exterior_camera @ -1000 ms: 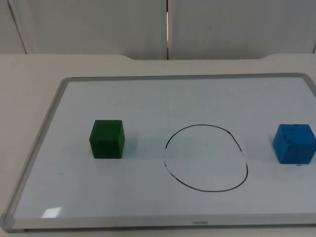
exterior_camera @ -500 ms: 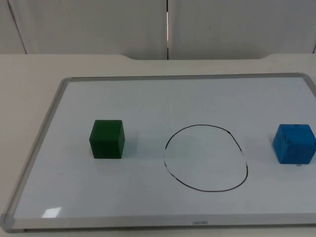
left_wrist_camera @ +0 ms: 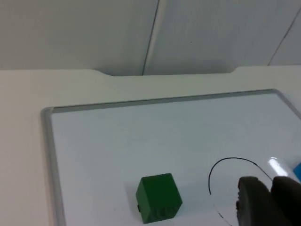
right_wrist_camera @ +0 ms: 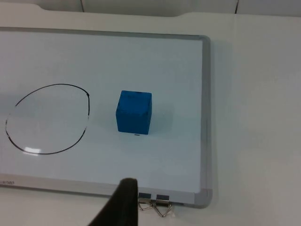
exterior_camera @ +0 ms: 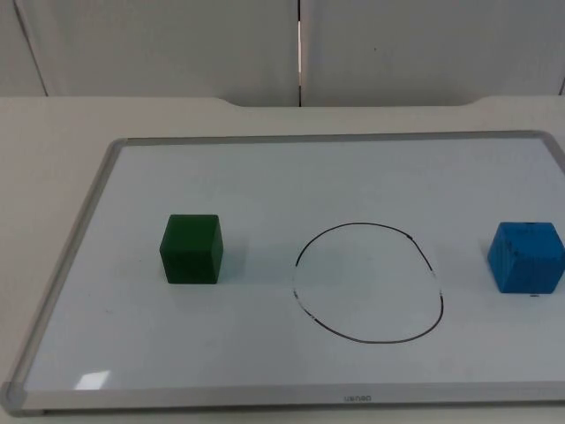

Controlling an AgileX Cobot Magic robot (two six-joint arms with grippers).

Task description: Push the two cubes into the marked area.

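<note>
A dark green cube [exterior_camera: 191, 248] sits on the whiteboard [exterior_camera: 265, 177], left of a hand-drawn black ring [exterior_camera: 367, 282]. On the board's right side, outside the ring, rests a blue cube [exterior_camera: 526, 256]. The left wrist view has the green cube [left_wrist_camera: 158, 197] and part of the ring [left_wrist_camera: 230, 162] ahead of my left gripper [left_wrist_camera: 271, 190], whose two black fingers sit pressed together, holding nothing. My right gripper [right_wrist_camera: 124, 190] hangs over the board's near edge, well short of the blue cube [right_wrist_camera: 134, 112], with the ring [right_wrist_camera: 49, 117] beyond it to the side.
The whiteboard has a raised grey frame [exterior_camera: 75, 256] and lies on a pale table top [exterior_camera: 53, 124]. A grey partition wall [exterior_camera: 177, 44] closes the back. Two metal binder clips [right_wrist_camera: 157, 207] grip the board's frame near the right gripper.
</note>
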